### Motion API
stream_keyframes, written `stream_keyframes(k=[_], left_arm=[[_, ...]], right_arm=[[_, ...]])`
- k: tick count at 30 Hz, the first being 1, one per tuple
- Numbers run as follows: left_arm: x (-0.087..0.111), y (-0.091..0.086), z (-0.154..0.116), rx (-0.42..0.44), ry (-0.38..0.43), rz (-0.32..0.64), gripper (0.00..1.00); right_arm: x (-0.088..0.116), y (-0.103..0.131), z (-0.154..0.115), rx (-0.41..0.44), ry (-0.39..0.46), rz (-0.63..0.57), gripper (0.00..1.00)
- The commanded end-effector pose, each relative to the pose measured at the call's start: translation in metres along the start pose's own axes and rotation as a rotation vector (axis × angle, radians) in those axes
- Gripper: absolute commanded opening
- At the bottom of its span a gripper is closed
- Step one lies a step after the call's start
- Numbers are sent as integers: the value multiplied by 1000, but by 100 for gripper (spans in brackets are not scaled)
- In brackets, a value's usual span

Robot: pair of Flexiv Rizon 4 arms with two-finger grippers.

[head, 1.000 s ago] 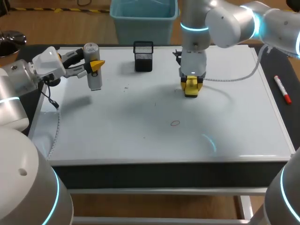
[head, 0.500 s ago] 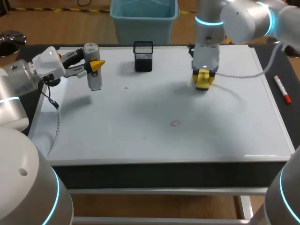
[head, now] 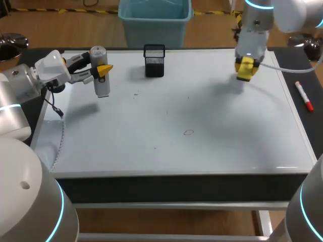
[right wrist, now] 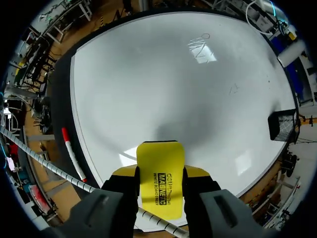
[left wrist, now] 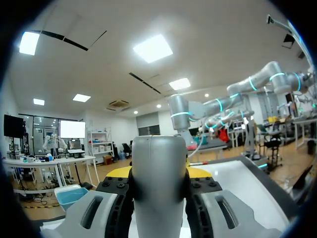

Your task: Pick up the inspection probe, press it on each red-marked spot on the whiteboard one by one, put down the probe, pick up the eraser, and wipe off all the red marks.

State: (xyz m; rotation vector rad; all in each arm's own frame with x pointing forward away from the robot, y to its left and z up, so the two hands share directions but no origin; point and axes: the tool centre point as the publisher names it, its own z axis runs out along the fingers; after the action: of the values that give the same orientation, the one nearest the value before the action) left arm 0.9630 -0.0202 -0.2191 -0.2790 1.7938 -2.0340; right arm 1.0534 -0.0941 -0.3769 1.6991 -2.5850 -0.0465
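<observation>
A small red ring (head: 188, 132) is being shown on the near half of the whiteboard (head: 126, 151). It lies well apart from both sets of jaws, nearer the front edge than either and between them from side to side. In the right wrist view it (right wrist: 204, 36) is far ahead of the right jaws, across the board. A thin cable (head: 62, 132) is being trailed along the board's left edge, below and behind the left jaws.

Further back, the probe (head: 101, 70) is being gripped by the left jaws, which are closed on it from two sides. It is being held upright over the far left part of the board, and its shadow is being cast on the surface beside it. In the left wrist view the grey probe (left wrist: 158, 183) is filling the gap between the fingers (left wrist: 94, 213). A few faint specks (head: 136, 94) are lying on the board just to the right of these jaws; their colour cannot be told.

At the far right, the yellow eraser (head: 245, 68) is being clamped by the right jaws, closed on its two sides. It is being held above the board, with a shadow below it. A red marker (head: 304, 96) is lying on the worktop to the right of these jaws, off the board. A black mesh holder (head: 154, 60) is standing at the board's far edge, between the two sets of jaws and nearer the left ones.
</observation>
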Motion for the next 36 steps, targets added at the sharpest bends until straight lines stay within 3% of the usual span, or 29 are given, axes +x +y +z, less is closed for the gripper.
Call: stream_keyframes(k=[1,12,33,36], left_arm=[[0,-1,0,2,-1,2,0],[0,-1,0,2,-1,2,0],[0,-1,0,2,-1,2,0],[26,-8,29,-4,64,19,0]], right_arm=[[15,-17,5,-14,-2,5,0],[41,-33,7,-24,16,38,0],[41,-33,7,-24,16,38,0],[41,-33,7,-24,16,38,0]])
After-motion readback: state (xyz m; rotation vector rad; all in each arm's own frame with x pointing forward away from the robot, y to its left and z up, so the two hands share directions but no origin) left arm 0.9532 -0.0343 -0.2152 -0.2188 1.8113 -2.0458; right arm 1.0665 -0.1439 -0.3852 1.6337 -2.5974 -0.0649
